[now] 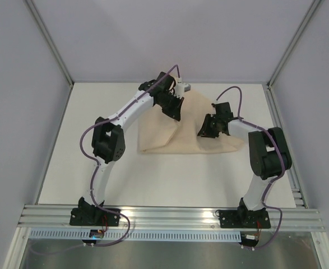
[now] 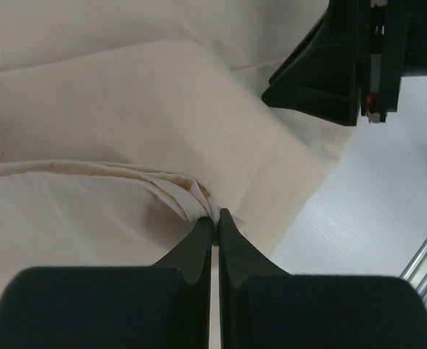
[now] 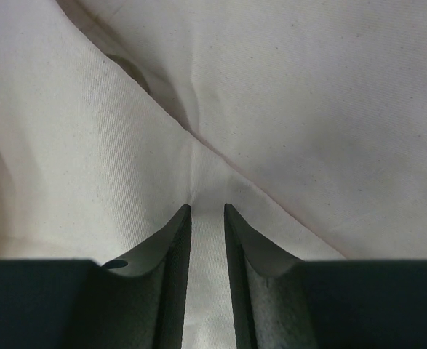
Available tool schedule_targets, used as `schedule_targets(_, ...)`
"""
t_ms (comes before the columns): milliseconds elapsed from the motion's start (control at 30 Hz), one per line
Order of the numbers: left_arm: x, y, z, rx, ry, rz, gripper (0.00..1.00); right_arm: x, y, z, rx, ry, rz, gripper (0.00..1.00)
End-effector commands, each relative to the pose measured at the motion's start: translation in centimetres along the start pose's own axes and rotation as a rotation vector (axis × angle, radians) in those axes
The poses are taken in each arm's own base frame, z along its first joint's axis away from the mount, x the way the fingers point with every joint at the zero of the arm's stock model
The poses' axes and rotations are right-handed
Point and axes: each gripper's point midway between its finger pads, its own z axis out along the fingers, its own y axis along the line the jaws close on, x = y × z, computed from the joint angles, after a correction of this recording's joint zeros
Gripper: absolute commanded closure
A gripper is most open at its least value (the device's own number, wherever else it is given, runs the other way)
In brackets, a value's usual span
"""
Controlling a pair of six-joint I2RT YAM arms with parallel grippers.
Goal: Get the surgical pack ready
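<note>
Pale grey walls and metal corner posts close in a white table, and a tan cloth lies bunched on its far middle.

The left jaws are pressed together with only a hairline slit between the two black fingers. At their tips they pinch a gathered edge of the cloth, several thin layers puckered into the bite. From that pinch a folded hem runs off to the left, and smooth cloth spreads beyond it. Bare table shows just beside the cloth's edge.

The right jaws stand narrow, their fingers close around a raised ridge of cloth that fills the slim gap. Creases fan out from the tips, and one long fold crosses toward a dark hollow at the upper left.

From above, the left arm reaches to the cloth's middle, while the right arm bends in over its right part. The two arm ends sit near each other but apart. The cloth's near edge lies flat on the table.
</note>
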Motion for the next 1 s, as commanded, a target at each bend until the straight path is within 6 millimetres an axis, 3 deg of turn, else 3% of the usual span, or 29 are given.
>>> schedule_targets(0,-4.1,-1.1,2.0,0.038,-0.145,0.023,1.0,-1.2,1.1,0.2,-0.044,-0.025,-0.024,0.73)
schedule_targets(200,-1.9,1.2,6.0,-0.005,-0.09,0.012,1.0,-1.3,1.2,0.3,-0.047,-0.023,-0.023,0.73)
schedule_targets(300,-1.6,1.2,6.3,0.0,-0.083,0.025,0.93,-1.4,1.2,0.2,-0.047,-0.026,-0.022,0.72)
schedule_targets(400,-2.0,0.4,5.7,0.034,-0.093,0.047,0.73,-1.3,1.0,0.1,-0.032,-0.026,-0.027,0.71)
schedule_targets(433,-2.1,0.0,5.6,0.046,-0.093,0.064,0.58,-1.5,0.9,0.1,-0.027,-0.029,-0.027,0.69)
schedule_targets(500,-2.7,-1.2,4.7,0.069,-0.108,0.096,0.4,-1.6,0.7,-0.2,-0.008,-0.034,-0.032,0.68)
schedule_targets(600,-3.8,-3.0,3.0,0.092,-0.131,0.168,0.26,-2.4,0.5,-1.0,0.023,-0.058,-0.043,0.63)
schedule_targets(833,-6.4,-6.9,-2.4,0.146,-0.199,0.241,0.15,-6.0,0.5,-4.8,0.084,-0.181,-0.043,0.55)
schedule_targets(967,-7.1,-9.9,-7.0,0.193,-0.246,0.3,0.15,-8.3,2.1,-6.9,0.058,-0.258,-0.054,0.52)
